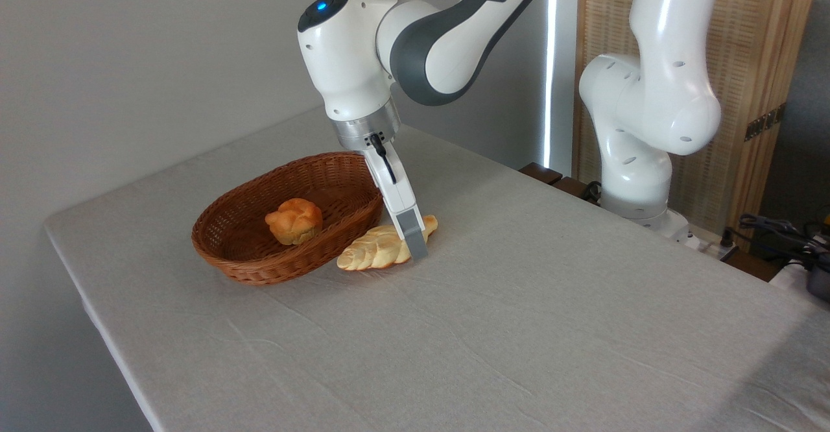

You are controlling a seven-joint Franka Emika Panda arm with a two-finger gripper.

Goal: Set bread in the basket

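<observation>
Bread is the job here, but going left to right the basket (228,258) comes first: an oval of brown wicker with low sides, standing on the tabletop (519,302). It holds one thing, a small round orange-brown bun (294,220) sitting near its middle; the rest of its floor is free, with room for a longer piece beside the bun.

Just to the right, on the cloth and outside the rim, lies the bread (373,250), a long pale braided loaf with tapered ends, its left tip close against the basket wall. It looks light and fairly firm of crust, likely soft within, so a hard squeeze could dent it. The ridged braid should give grip. The thick middle seems the best place to take hold, across the narrow width; a hold near one end may let it droop or swing.

Over the loaf's right part stands the claw (412,237), down at the tabletop. Only one grey finger shows plainly, so I cannot tell whether it grips the loaf or stands apart.
</observation>
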